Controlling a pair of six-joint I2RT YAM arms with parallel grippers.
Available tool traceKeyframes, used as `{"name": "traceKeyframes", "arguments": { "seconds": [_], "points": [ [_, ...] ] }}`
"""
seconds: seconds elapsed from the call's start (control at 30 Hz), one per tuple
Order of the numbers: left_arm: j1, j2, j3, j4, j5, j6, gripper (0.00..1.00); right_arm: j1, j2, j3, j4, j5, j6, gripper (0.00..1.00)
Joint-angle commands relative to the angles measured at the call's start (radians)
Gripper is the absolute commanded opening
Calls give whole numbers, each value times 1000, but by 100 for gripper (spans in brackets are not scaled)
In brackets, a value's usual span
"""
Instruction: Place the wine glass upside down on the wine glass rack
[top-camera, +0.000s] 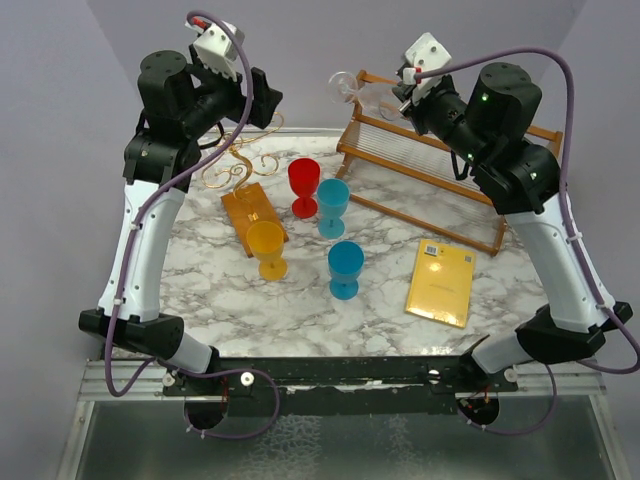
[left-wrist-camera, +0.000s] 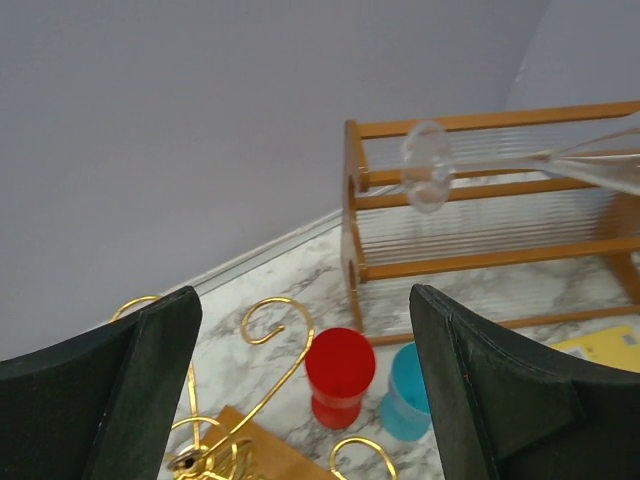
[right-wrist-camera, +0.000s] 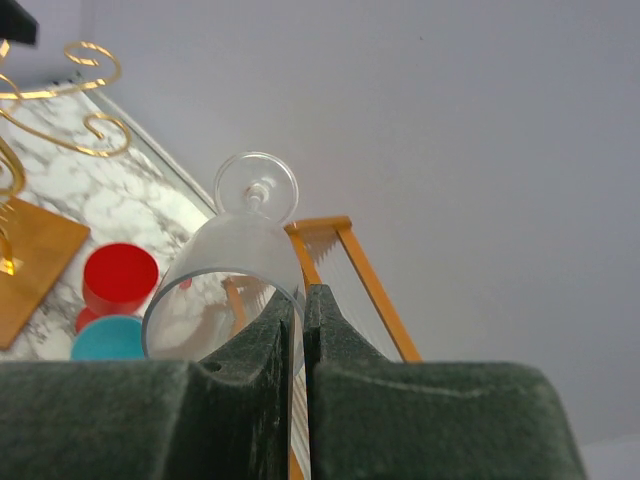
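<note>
The clear wine glass (top-camera: 350, 88) hangs sideways in the air at the back, foot pointing left, in front of the left end of the slatted rack. My right gripper (top-camera: 398, 97) is shut on its rim; in the right wrist view the fingertips (right-wrist-camera: 303, 297) pinch the bowl wall of the glass (right-wrist-camera: 235, 268). The wine glass rack (top-camera: 236, 166), gold wire with curled arms on an orange-brown base, stands back left. My left gripper (top-camera: 262, 104) is open and empty above it; its view shows the gold curls (left-wrist-camera: 272, 330) between the jaws (left-wrist-camera: 305, 300) and the glass (left-wrist-camera: 427, 166) beyond.
A large brown slatted rack (top-camera: 430, 165) stands back right. A red cup (top-camera: 304, 185), teal cup (top-camera: 332, 206), blue cup (top-camera: 346, 268) and yellow cup (top-camera: 267, 248) stand mid-table by the gold rack's base. A yellow book (top-camera: 441, 282) lies front right.
</note>
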Motion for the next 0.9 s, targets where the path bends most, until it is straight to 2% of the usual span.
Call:
{"name": "traceKeyframes", "arguments": {
  "seconds": [0.0, 0.17, 0.47, 0.67, 0.87],
  "points": [
    [-2, 5, -44, 136, 239, -237, 87, 0, 44, 106, 12, -155, 104, 1],
    [-1, 15, -120, 245, 357, -368, 86, -1, 60, 169, -9, -219, 167, 1],
    [26, 9, -214, 350, 422, -487, 84, 0, 48, 178, -33, -259, 209, 1],
    [38, 15, -270, 443, 484, -582, 69, 0, 46, 181, -41, -281, 221, 1],
    [43, 15, -292, 458, 489, -605, 54, -1, 48, 184, -43, -288, 223, 1]
  ]
}}
